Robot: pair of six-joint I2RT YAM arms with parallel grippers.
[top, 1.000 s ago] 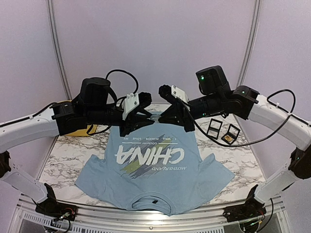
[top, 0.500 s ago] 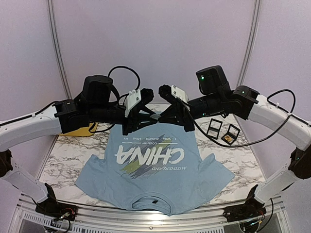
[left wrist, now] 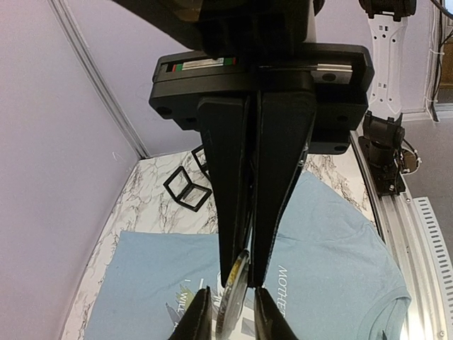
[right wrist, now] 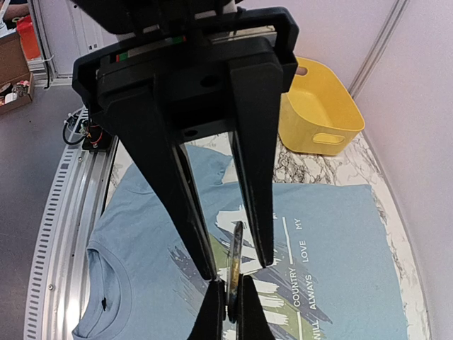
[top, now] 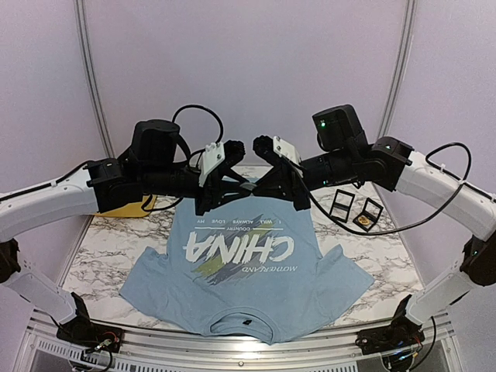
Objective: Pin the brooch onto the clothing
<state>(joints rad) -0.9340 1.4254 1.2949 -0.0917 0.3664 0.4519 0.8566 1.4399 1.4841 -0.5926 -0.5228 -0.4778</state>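
The left arm and right arm stretch forward and inward, wrists roughly level, so the two grippers meet tip to tip in the air. The right gripper is clamped tight on the brooch. The left gripper stands partly open, one finger on either side of the right jaws' tips. Its pads seem just clear of contact, though the angle is poor.

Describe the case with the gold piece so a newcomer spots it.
Right of the blue T-shirt on the marble table sit two small open black cases. It is the case farther from the shirt, with something gold inside; the nearer case looks empty.
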